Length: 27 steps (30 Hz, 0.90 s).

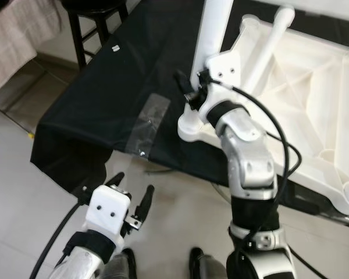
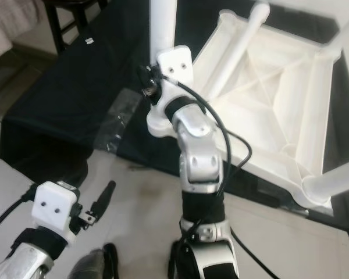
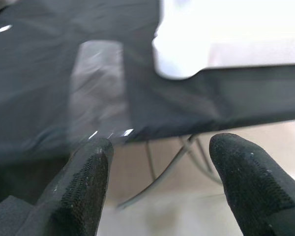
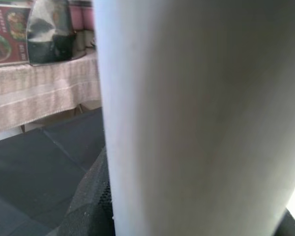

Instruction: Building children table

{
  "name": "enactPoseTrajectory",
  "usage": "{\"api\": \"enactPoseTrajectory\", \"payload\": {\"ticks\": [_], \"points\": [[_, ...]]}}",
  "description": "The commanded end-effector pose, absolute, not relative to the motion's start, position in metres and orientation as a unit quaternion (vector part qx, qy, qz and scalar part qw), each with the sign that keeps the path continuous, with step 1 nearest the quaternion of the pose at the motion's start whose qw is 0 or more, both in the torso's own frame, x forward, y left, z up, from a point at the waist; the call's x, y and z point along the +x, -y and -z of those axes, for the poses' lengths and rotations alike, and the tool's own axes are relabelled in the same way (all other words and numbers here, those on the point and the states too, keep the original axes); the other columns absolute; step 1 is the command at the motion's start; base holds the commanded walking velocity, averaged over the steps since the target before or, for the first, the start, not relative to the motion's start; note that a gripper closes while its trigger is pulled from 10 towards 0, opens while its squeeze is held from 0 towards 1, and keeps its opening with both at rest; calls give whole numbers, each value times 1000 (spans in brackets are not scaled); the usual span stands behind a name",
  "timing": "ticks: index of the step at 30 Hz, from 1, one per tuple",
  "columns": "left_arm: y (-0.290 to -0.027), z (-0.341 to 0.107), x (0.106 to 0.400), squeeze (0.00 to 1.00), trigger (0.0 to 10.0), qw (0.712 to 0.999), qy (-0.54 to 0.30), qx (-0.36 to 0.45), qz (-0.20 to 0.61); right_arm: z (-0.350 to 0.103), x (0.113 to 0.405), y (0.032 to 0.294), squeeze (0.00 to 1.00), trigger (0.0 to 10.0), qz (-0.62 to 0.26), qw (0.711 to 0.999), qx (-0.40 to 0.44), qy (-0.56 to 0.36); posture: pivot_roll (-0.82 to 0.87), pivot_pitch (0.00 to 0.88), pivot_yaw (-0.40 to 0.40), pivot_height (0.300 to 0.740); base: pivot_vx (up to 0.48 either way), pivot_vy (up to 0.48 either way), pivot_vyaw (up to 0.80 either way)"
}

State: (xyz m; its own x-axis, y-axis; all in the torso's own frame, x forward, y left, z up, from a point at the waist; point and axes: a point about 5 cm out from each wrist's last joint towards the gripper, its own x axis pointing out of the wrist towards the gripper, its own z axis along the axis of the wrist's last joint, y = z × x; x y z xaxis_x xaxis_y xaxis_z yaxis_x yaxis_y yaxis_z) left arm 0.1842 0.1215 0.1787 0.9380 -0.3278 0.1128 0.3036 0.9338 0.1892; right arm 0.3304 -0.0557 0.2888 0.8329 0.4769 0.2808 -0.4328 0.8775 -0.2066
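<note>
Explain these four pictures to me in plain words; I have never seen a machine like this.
This is a humanoid robot with two silver arms, each ending in two black fingers. The two wide pictures come from cameras in its head, looking down. The two close-ups come from cameras on its wrists. An upside-down white plastic table lies on a black cloth, which has a strip of clear tape on it. The right gripper is open around an upright white table leg at the near corner; the right wrist picture shows that leg up close. The left gripper hangs open and empty, just off the near edge of the black cloth.
</note>
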Motion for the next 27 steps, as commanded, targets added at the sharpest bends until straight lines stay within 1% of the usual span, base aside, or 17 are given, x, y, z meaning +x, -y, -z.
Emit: {"api": "enactPoseTrajectory", "payload": {"ticks": [1, 2, 4, 5, 6, 8, 9, 11, 13, 14, 15, 16, 17, 18, 19, 22, 27], "points": [[-122, -172, 184, 0, 10000, 981, 58, 82, 169, -221, 315, 15, 0, 0, -267, 962, 32, 46, 23, 276, -42, 740, 0, 0, 0], [-123, -171, 185, 0, 10000, 981, 58, 84, 166, -224, 316, 15, 0, 9255, -265, 963, 35, 46, 29, 275, -44, 740, 0, 0, 0], [-124, -171, 185, 0, 10000, 981, 58, 85, 164, -227, 317, 16, 0, 9255, -262, 963, 37, 44, 29, 275, -44, 740, 0, 0, 0], [-125, -171, 185, 0, 10000, 981, 58, 87, 162, -231, 315, 15, 0, 10000, -267, 962, 36, 42, 38, 274, -50, 740, 0, 0, 0], [-126, -171, 185, 0, 10000, 982, 58, 88, 159, -239, 316, 17, 1000, 10000, -286, 956, 44, 49, 42, 273, -51, 740, 0, 0, 0], [-126, -171, 185, 0, 10000, 982, 58, 89, 158, -244, 316, 18, 1000, 10000, -300, 951, 49, 54, 47, 274, -54, 740, 0, 0, 0], [-127, -171, 185, 0, 10000, 982, 58, 89, 156, -254, 320, 21, 1000, 10000, -337, 937, 57, 67, 50, 273, -56, 740, 0, 0, 0], [-127, -171, 185, 0, 10000, 982, 58, 89, 156, -254, 320, 21, 1000, 10000, -337, 937, 57, 67, 50, 273, -56, 740, 0, 0, 0], [-128, -171, 185, 0, 10000, 982, 60, 90, 154, -276, 330, 32, 1000, 10000, -442, 890, 55, 100, 48, 274, -61, 740, 0, 0, 0], [-128, -171, 185, 0, 10000, 982, 60, 90, 154, -276, 330, 32, 1000, 10000, -442, 890, 55, 100, 48, 274, -61, 740, 0, 0, 0], [-127, -171, 185, 0, 10000, 982, 61, 90, 154, -283, 332, 36, 898, 10000, -485, 867, 50, 108, 50, 277, -59, 740, 0, 0, 0], [-127, -172, 185, 0, 10000, 982, 61, 89, 154, -286, 333, 39, 584, 10000, -531, 839, 21, 119, 55, 280, -58, 740, 0, 0, 0], [-126, -172, 184, 0, 10000, 982, 62, 89, 155, -287, 334, 41, 584, 10000, -557, 821, 0, 124, 57, 285, -57, 740, 0, 0, 0], [-125, -173, 183, 0, 10000, 982, 62, 88, 156, -285, 337, 44, 0, 10000, -580, 804, -35, 126, 67, 293, -56, 740, 0, 0, 0], [-125, -173, 182, 0, 10000, 982, 62, 88, 157, -284, 340, 47, 0, 10000, -591, 795, -58, 125, 67, 293, -56, 740, 0, 0, 0], [-125, -173, 180, 0, 10000, 982, 62, 87, 157, -285, 346, 51, 0, 10000, -594, 794, -57, 119, 75, 301, -56, 740, 0, 0, 0], [-125, -175, 172, 0, 10000, 983, 58, 85, 153, -293, 372, 65, 0, 10000, -610, 786, -23, 101, 97, 330, -58, 740, 0, 0, 0]]}}
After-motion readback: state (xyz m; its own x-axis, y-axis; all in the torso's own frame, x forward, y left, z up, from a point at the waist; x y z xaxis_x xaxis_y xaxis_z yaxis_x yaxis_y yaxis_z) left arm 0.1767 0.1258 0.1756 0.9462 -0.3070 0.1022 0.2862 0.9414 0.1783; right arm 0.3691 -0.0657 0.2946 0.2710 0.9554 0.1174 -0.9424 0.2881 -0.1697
